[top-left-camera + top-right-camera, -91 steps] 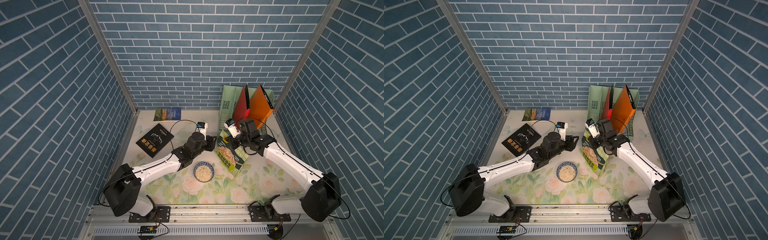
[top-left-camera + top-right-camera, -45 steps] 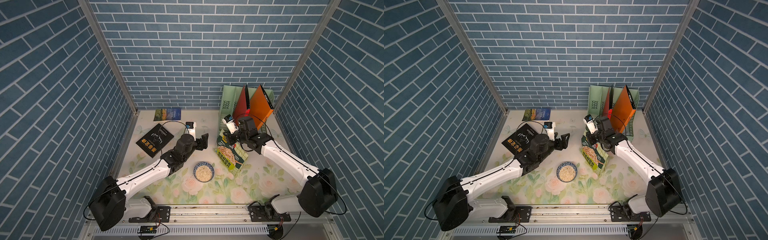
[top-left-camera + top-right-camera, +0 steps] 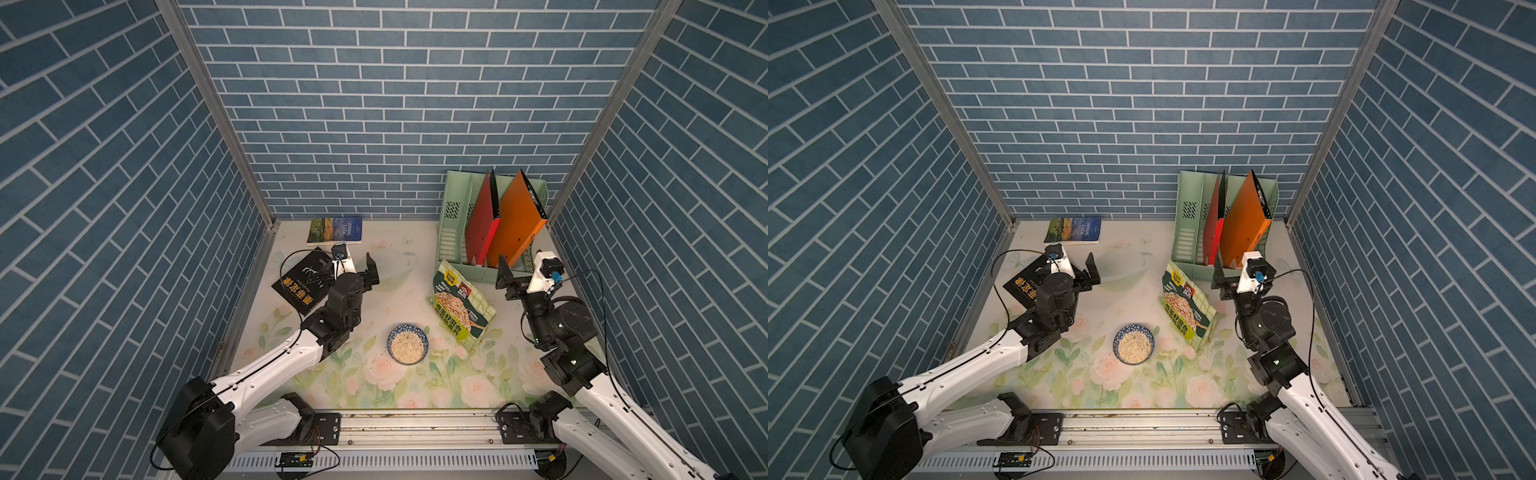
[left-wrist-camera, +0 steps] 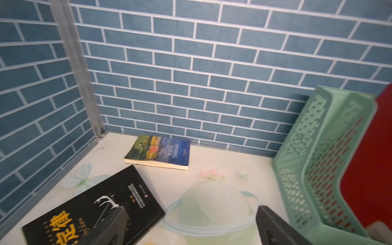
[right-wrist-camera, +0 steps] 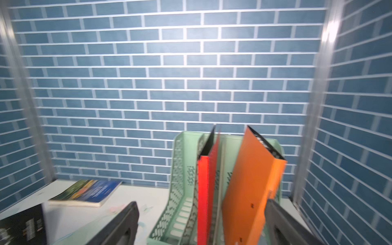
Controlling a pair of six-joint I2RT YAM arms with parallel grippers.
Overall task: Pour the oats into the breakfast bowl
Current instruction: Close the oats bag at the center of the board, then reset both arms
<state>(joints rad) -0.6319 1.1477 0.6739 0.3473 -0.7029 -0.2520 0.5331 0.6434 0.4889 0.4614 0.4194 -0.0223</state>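
Observation:
The breakfast bowl (image 3: 390, 338) (image 3: 1116, 336), blue-rimmed, sits on the floral mat with a heap of oats (image 3: 407, 347) (image 3: 1133, 345) inside it. Just right of the bowl and a little farther back, the green oats bag (image 3: 461, 303) (image 3: 1187, 305) stands tilted, and neither gripper touches it. My left gripper (image 3: 349, 270) (image 3: 1069, 270) (image 4: 191, 229) is open and empty, well left of the bag, over the black book's edge. My right gripper (image 3: 523, 274) (image 3: 1237, 274) (image 5: 201, 224) is open and empty, right of the bag, facing the file rack. Neither wrist view shows the bowl or the bag.
A black book (image 3: 305, 282) (image 4: 84, 212) lies at the left and a blue paperback (image 3: 336, 230) (image 4: 159, 151) by the back wall. A pale-green file rack (image 3: 453, 224) (image 5: 180, 169) at the back right holds a red folder (image 5: 204, 191) and an orange folder (image 5: 250, 180).
Both grippers have opened and drawn away from the bag's top, the left one to the left, the right one to the right. The bag stays standing by the bowl.

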